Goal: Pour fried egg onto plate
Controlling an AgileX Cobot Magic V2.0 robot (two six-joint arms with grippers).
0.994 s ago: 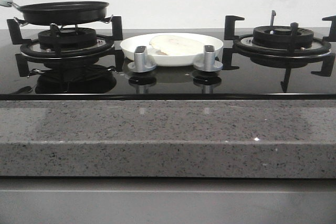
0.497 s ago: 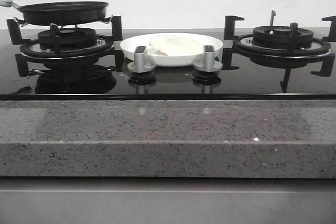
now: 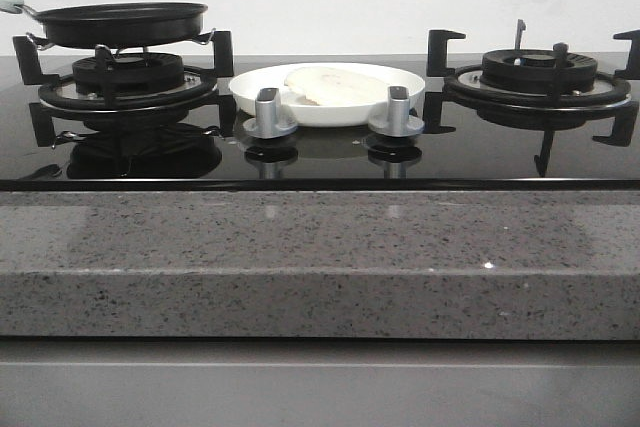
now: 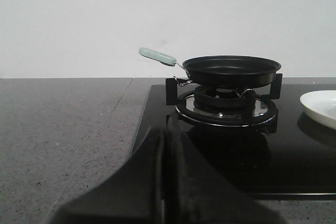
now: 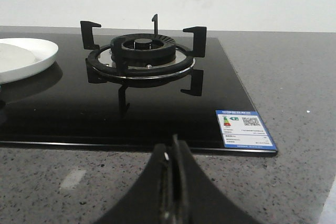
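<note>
The fried egg [image 3: 332, 85], a pale cream disc, lies on the white plate [image 3: 250, 88] in the middle of the hob, behind the two knobs. The plate's edge also shows in the left wrist view [image 4: 321, 107] and in the right wrist view [image 5: 39, 56], where a bit of egg [image 5: 13, 54] shows. The black frying pan [image 3: 120, 23] sits empty on the left burner, its pale green handle [image 4: 156, 55] pointing left. My left gripper [image 4: 166, 142] is shut and empty, low over the counter in front of the left burner. My right gripper [image 5: 172, 150] is shut and empty, in front of the right burner. Neither arm shows in the front view.
Two silver knobs [image 3: 270, 113] [image 3: 397, 111] stand in front of the plate. The right burner [image 3: 538, 75] with its black pan supports carries nothing. A label sticker [image 5: 245, 129] sits on the glass hob's near right corner. The speckled grey counter [image 3: 320, 257] runs along the front.
</note>
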